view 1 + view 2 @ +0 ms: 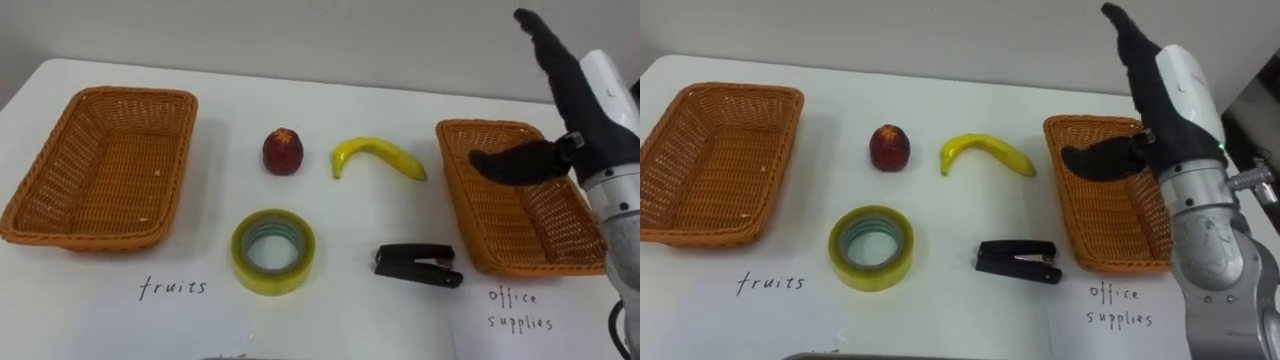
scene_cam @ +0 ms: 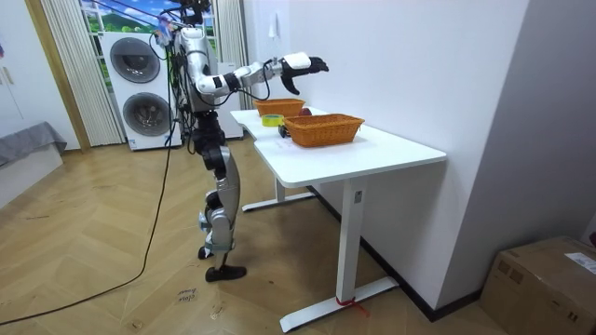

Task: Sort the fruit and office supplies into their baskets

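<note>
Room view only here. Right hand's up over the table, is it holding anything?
Observer: No. The right hand is open and empty, above the office supplies basket.
Operator: Anything sorted yet?
Observer: Nothing. That basket and the fruits basket are empty; red fruit, banana, tape roll and stapler lie on the table between them.
Operator: Where's the stapler?
Observer: Just left of the office supplies basket's near corner.

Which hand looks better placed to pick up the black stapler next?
Probably the right hand: it hovers open above the office supplies basket, and the stapler lies on the table just beside that basket.
</note>
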